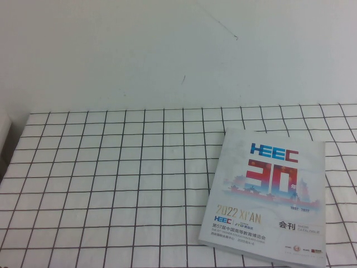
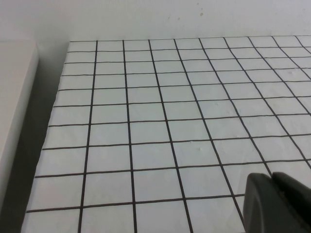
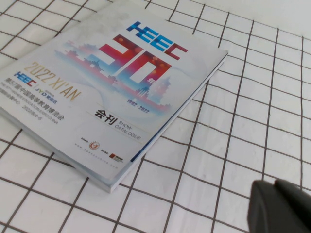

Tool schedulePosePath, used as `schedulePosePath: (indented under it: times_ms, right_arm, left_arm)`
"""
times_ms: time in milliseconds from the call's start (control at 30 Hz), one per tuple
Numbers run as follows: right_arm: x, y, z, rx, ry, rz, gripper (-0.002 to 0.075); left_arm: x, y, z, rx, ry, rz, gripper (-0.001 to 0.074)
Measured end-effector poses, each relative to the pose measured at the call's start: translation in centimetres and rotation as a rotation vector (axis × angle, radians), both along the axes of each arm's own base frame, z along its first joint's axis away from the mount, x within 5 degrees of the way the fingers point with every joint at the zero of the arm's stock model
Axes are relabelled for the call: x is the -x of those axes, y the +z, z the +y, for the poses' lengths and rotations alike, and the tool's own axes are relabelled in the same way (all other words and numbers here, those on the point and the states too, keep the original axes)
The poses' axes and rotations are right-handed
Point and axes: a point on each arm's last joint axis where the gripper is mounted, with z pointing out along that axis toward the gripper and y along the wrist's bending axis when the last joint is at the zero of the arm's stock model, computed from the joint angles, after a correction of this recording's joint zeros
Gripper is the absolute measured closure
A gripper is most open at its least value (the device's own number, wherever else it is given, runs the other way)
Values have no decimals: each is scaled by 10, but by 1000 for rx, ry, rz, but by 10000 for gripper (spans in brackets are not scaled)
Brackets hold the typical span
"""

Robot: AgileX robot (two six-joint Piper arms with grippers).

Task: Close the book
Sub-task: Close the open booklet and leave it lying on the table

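1. Although tasked with closing the book, seemingly little left to do: lies shut already, front cover up, pages stacked flush beneath, flat under its own weight on the checked surface.
2. Sits toward the near right corner of the surface, slightly askew to the grid lines and close to the near edge; probably set there to fall within reach of the right arm alone.
3. Right tool: seen only as a dark tip in its own wrist view, held above bare grid just beside the book, off the page-edge side, not touching. Cannot tell whether apart or together. Judged as poised to press the cover down if needed.
4. Left tool: again only a dark tip in its wrist view, above bare squares toward the left edge of the surface, well apart from the book. Cannot tell its state either. Likely parked out of the way, one arm being enough for a thin cover.
5. Neither tool visible from the high view, so both judged drawn in toward the robot's side.
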Motion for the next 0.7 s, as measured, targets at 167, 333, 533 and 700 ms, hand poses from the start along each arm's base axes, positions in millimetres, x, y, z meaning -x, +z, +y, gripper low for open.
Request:
schedulePosePath:
  times_ms: [167,333,533,700]
  right_arm:
    - [0,0,0,0,0,0,729]
    - [0,0,0,0,0,0,729]
    - [0,0,0,0,0,0,729]
    - [0,-6,-2,-14,-26,-72,729]
  left_arm:
    - [0,0,0,-2,-1,0,739]
    - [0,0,0,-2,-1,0,739]
    - [0,0,0,-2,-1,0,739]
    - [0,0,0,-2,-1,0,739]
